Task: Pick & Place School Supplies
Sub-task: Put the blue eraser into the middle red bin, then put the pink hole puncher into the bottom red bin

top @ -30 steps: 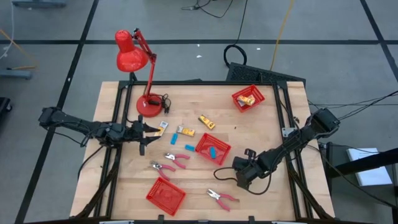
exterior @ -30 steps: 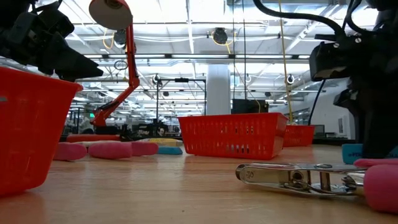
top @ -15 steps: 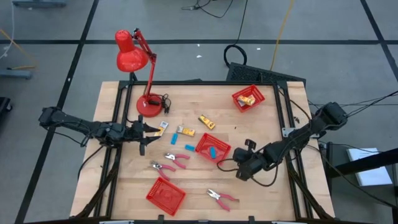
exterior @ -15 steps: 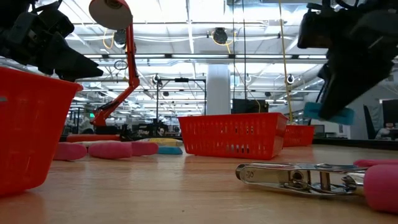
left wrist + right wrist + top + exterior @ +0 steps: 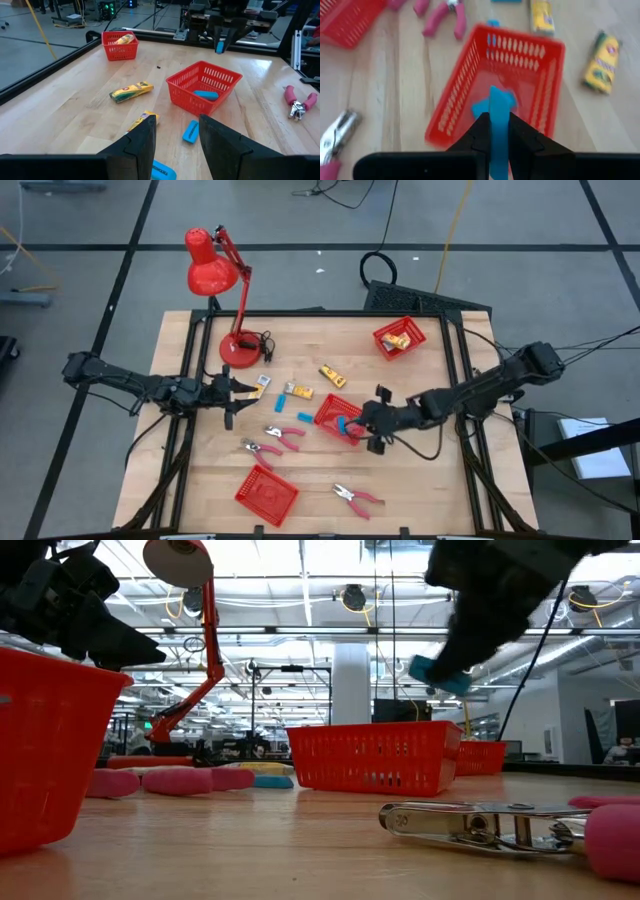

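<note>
High view is showing the table with sorting partway done, as I'm judging it. The far basket, well beyond my right gripper, is holding yellow packets. The middle basket is sitting right under and just ahead of that gripper with one blue block already lying in it. The near basket is off to the gripper's side, looking empty.

I'm carrying a second blue block pinched edge-on between the right gripper's closed fingers, hanging above the middle basket's near rim, not yet released.

Left to sort, mostly past the middle basket from the right gripper: three pink-handled tools on the bare wood, two yellow packets, and two loose blue blocks.

Left gripper is waiting near the lamp base, fingers parted and holding nothing, the loose blue blocks and one packet lying just ahead of it.
</note>
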`<action>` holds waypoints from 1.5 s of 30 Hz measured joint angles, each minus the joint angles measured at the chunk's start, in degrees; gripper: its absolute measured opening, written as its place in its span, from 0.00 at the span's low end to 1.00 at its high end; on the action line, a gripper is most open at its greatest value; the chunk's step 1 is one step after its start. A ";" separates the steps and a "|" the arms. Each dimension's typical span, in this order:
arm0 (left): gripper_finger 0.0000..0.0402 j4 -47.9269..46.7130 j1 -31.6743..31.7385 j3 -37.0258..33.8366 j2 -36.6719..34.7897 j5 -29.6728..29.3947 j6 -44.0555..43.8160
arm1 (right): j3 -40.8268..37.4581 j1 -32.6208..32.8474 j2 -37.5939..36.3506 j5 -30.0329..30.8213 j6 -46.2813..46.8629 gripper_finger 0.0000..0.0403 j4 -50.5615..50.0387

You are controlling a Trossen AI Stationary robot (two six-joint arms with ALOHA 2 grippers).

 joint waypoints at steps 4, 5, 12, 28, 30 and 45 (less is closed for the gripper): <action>0.38 0.00 0.00 0.00 0.00 0.00 0.00 | 0.01 -4.04 3.11 -6.06 -4.48 0.06 4.77; 0.38 -0.01 0.00 0.00 0.00 0.00 0.00 | 0.06 -4.89 4.17 -7.50 -5.15 0.06 6.13; 0.38 -0.07 0.00 0.00 0.00 0.00 -0.02 | 0.01 -7.43 9.06 -11.89 -7.19 0.06 6.89; 0.38 -0.17 0.00 0.00 -0.01 -0.02 0.00 | 0.01 -7.36 9.69 -12.34 -8.57 0.44 7.80; 0.38 -0.17 0.00 0.00 0.00 -0.02 0.00 | 0.01 -7.36 9.69 -12.28 -9.14 0.49 8.98; 0.38 -0.04 0.00 0.00 -0.02 -0.02 0.00 | 5.16 1.99 8.16 -8.08 -5.65 0.52 -0.31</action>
